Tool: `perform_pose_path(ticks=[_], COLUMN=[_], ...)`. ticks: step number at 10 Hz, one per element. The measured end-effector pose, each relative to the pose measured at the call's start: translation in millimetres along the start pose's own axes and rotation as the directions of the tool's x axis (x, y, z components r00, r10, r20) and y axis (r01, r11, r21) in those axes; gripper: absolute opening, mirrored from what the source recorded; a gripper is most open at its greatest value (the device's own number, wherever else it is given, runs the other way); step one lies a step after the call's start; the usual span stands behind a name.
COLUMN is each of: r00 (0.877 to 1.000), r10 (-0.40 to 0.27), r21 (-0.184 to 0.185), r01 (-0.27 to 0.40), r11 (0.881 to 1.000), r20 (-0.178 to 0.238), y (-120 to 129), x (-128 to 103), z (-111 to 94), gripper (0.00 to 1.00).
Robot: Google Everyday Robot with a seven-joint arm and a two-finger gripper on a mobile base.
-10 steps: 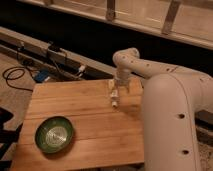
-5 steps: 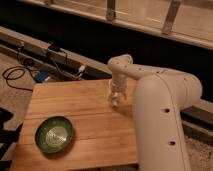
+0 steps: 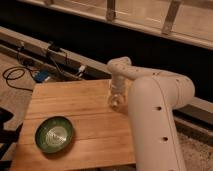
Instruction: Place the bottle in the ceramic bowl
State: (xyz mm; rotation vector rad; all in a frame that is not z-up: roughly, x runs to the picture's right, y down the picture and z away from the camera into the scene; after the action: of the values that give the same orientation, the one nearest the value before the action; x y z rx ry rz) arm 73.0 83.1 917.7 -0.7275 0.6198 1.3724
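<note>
A wooden table [image 3: 75, 107] stands in a dim room. A green bowl [image 3: 54, 134] sits on the table, near the front left corner. The bowl is round and shallow. Its middle is paler and shiny, with rings in it. Nothing is in the bowl.

A big white robot arm [image 3: 150, 120] comes up from the bottom right. It bends over the right side of the table. The end of the arm points down at the far right part of the table top.

The claw [image 3: 116, 99] hangs there, low over the wood. Its two fingers look spread apart, not pressed together. A small pale bottle [image 3: 116, 103] is right at the tip of the claw, between the fingers or just under them. I cannot tell if the fingers touch the bottle. I also cannot tell if the bottle stands up or lies down, because the claw covers part of it.

The bottle is well apart from the bowl. The bowl is to the left and closer to the front edge. The bottle is on the right, near the back edge.

Behind the table runs a long grey ledge [image 3: 30, 42]. Black cables [image 3: 15, 75] lie in loops on the floor at the left. A small blue thing [image 3: 42, 76] lies beside them.
</note>
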Motion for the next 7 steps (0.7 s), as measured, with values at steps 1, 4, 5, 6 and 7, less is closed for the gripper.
perform_pose_path(ticks=[1,4,5,6,7], r00=[1.000,0.999,0.999,0.999,0.999], r10=[-0.001,-0.005,-0.005,-0.008,-0.011], r21=[-0.003,-0.012,-0.014,-0.018,-0.022], r01=[0.001,0.005,0.005,0.007,0.010], r11=[1.000,1.000,1.000,1.000,1.000], r20=[-0.011,-0.037,-0.042,-0.043,-0.043], y=[0.2,-0.4,-1.2,-1.5,-1.6], x=[-0.5,1.7,2.8,3.9,4.9], z=[4.6,10.5,12.0,13.1,13.6], gripper=[0.65,0.64,0.59,0.49,0.39])
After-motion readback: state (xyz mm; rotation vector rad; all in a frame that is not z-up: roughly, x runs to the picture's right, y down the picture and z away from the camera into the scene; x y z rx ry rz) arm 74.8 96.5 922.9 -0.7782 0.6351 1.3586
